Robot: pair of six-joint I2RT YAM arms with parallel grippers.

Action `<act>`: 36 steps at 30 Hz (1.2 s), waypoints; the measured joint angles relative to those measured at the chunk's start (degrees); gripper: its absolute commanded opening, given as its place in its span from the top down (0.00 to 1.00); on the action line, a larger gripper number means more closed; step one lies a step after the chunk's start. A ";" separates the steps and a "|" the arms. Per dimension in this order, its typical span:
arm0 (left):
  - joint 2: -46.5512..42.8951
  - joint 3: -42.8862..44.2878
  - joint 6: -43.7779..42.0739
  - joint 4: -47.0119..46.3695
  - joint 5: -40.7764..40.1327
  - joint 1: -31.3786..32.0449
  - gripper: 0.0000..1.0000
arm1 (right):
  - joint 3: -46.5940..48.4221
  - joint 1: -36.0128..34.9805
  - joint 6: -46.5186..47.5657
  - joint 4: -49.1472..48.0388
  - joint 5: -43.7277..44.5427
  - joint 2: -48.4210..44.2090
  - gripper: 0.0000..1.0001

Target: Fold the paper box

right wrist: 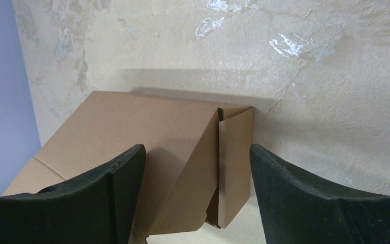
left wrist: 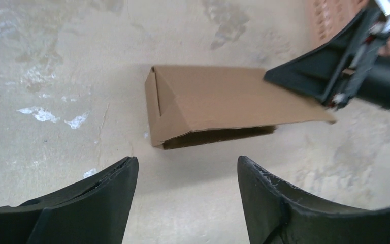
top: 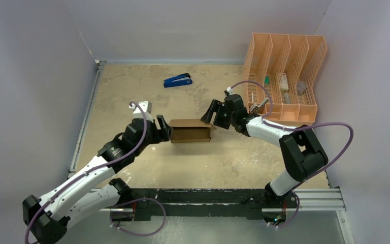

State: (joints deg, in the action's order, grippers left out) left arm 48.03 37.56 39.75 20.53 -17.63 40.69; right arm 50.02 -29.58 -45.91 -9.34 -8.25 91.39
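The paper box point(top: 190, 130) is a small plain brown cardboard box lying on the table between the two arms. It also shows in the left wrist view point(left wrist: 213, 101) and in the right wrist view point(right wrist: 172, 152), with a folded end flap showing. My left gripper point(top: 165, 129) is open and empty just off the box's left end, its fingers apart in its wrist view point(left wrist: 188, 170). My right gripper point(top: 212, 113) is open at the box's right end. In its wrist view point(right wrist: 198, 157) its fingers stand either side of the box's end; contact cannot be told.
A peach-orange mesh file organizer point(top: 289, 76) with small items stands at the back right. A blue stapler point(top: 177, 80) lies at the back middle. Grey walls enclose the table on three sides. The right gripper's black finger point(left wrist: 330, 71) shows in the left wrist view.
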 measured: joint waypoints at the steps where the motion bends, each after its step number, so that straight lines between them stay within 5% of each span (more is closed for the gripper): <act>1: -0.85 1.25 0.24 1.11 -0.42 0.00 0.20 | 0.17 0.00 0.48 0.00 0.09 0.17 0.22; 7: -0.35 8.55 1.81 4.04 -3.45 -1.44 0.22 | 0.68 0.00 3.02 -0.04 0.17 1.01 0.21; 17: 18.03 13.57 1.60 3.02 9.84 -16.96 0.56 | 0.74 0.00 6.40 -0.46 1.05 1.18 0.21; 24: 22.82 11.26 1.40 1.29 19.08 -16.92 0.58 | 0.68 0.00 8.74 -1.49 2.29 1.22 0.21; 36: 26.05 1.62 1.11 -1.95 21.88 -16.94 0.58 | -2.93 -0.02 13.07 -4.24 2.67 2.60 0.25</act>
State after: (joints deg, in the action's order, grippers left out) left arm 74.08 39.18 40.86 18.59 4.25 23.75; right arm 47.09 -29.61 -32.84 -13.58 -5.58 94.00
